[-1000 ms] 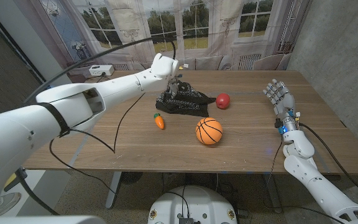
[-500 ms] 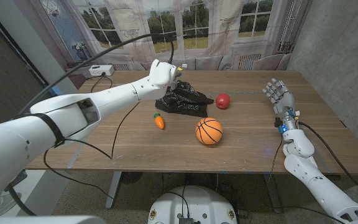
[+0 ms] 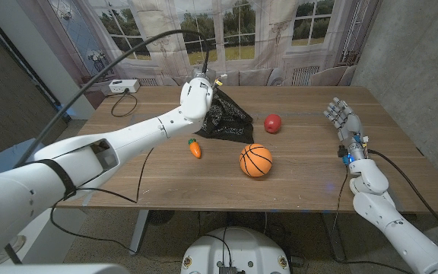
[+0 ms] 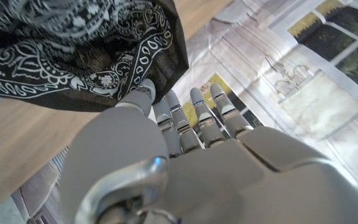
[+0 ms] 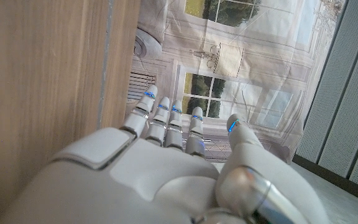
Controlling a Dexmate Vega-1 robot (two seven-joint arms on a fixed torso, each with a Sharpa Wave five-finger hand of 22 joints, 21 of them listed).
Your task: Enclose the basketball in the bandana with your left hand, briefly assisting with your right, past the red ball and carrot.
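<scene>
The bandana is pinched by the left hand and hangs behind the basketball, which rests in front of the red ball; the cloth should be carried clear over it before release. The right hand, well right of the basketball, is held empty, fingers apart

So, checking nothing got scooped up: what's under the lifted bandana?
The left hand holds the bandana up; its lower edge drapes onto the table, covering whatever is beneath.

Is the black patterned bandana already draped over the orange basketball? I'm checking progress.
No: the black patterned bandana hangs from the left hand at the far side, apart from the bare orange basketball.
</scene>
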